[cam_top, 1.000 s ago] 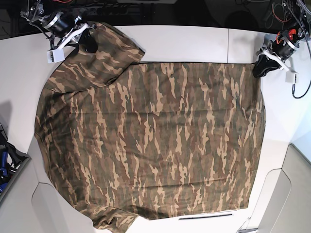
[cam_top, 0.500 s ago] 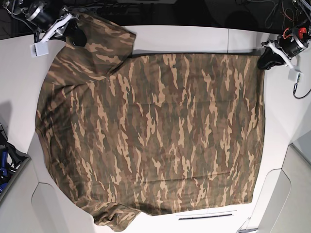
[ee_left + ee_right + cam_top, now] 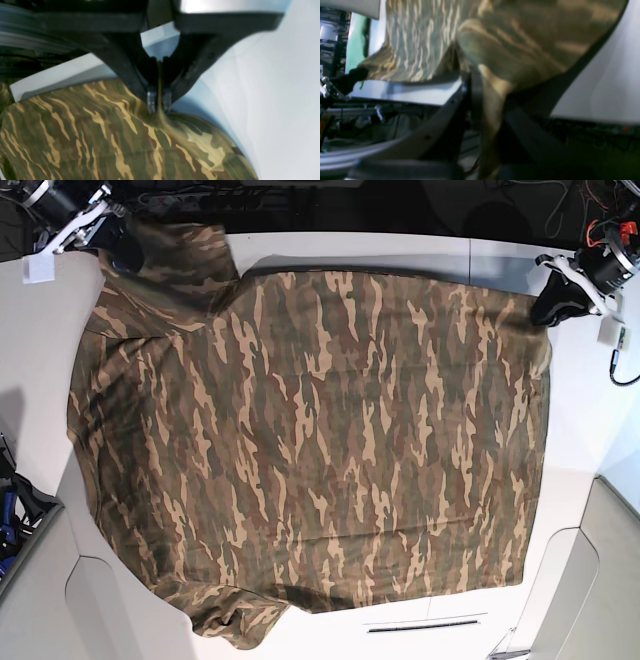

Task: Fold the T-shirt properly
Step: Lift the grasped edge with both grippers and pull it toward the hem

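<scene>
I see the T-shirt (image 3: 310,450) spread flat across the white surface (image 3: 400,252), filling most of the base view, one sleeve bunched at the bottom left edge. At the upper right of that view my left tool (image 3: 552,308) is clamped on the shirt's corner; in the left wrist view its tips (image 3: 159,101) pinch a thin ridge of the camouflage cloth (image 3: 100,140), which rises from the surface into the jaws. At the upper left of the base view my right tool (image 3: 118,248) grips the other top corner by the sleeve. The right wrist view is blurred, yet cloth (image 3: 495,50) runs down between the dark fingers (image 3: 473,95), which are closed on it.
</scene>
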### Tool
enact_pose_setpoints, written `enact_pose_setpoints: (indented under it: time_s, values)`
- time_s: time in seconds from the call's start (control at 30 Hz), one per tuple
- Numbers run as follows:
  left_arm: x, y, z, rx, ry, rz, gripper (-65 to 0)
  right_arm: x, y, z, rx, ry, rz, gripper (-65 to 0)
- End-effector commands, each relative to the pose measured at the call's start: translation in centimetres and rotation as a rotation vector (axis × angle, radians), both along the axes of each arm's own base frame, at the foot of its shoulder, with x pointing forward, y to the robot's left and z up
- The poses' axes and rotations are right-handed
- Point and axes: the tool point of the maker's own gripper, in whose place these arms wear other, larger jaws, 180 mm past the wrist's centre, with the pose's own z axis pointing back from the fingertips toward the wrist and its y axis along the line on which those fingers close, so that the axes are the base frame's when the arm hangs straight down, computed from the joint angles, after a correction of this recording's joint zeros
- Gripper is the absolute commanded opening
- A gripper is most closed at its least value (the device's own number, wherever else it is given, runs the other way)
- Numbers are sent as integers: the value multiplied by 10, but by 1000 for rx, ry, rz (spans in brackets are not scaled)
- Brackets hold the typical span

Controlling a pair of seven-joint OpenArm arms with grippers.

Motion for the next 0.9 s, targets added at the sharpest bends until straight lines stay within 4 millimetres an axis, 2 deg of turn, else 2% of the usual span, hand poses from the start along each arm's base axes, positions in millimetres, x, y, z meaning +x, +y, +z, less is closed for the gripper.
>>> enact_pose_setpoints:
  time_s: [0.0,0.17,0.37,0.6,0.73,0.87]
  values:
    - [11,0,14,-3,-57,-11,-650,13,-3,13,-3,-65,-2,-650]
    - [42,4,32,32,-156,-11,-650,60,-8,28,-71,-189,7,-650]
    - [80,23,49,111,-282,29,-650,122,-20,58,-168,-362,-13,-650]
    - [113,49,51,71,-344,133,-650,184,-31,91,-213,-507,-40,-650]
    - [132,62,52,36,-370,185,-650,219,-28,94,-216,-531,-32,-650]
    - [147,64,48,16,-368,201,-650,251,-17,84,-194,-520,-15,-650]
